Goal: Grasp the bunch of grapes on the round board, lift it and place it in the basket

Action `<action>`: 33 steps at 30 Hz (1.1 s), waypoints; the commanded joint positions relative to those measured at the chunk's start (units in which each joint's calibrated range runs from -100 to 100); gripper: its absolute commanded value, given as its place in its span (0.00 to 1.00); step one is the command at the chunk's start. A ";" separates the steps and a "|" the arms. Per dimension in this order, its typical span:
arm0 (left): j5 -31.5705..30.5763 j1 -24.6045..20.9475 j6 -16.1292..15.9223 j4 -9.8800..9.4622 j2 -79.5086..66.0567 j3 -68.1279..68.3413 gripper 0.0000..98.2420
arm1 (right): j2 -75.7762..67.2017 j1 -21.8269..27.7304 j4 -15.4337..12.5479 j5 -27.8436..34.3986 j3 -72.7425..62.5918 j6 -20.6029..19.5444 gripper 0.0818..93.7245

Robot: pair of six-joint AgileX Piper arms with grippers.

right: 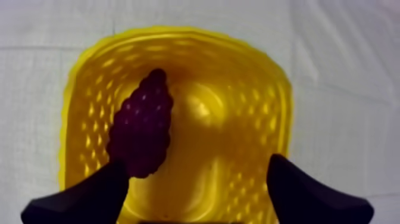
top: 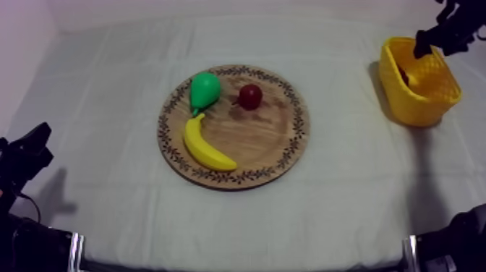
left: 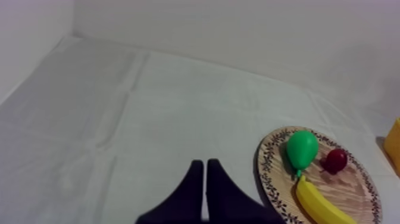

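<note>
The bunch of grapes lay inside the yellow basket, against one side wall. The right gripper hung directly above the basket, fingers wide apart and holding nothing, one finger just beside the grapes. Well away from the basket, the wooden board carried the pear, the small red fruit and the banana. Farthest from the basket, the left gripper sat low over the cloth, fingers pressed together.
</note>
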 commanded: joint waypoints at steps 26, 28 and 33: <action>-0.05 0.00 0.01 -0.03 0.00 -0.03 0.00 | -65.16 -1.78 3.71 -29.06 51.07 -4.80 0.30; -0.05 0.00 0.02 -0.03 0.00 -0.03 0.00 | -68.78 -2.17 3.57 -29.41 53.92 -4.73 0.24; -0.05 0.00 0.03 -0.03 0.00 -0.03 0.00 | -77.63 -3.36 2.73 -31.13 61.36 -4.26 0.08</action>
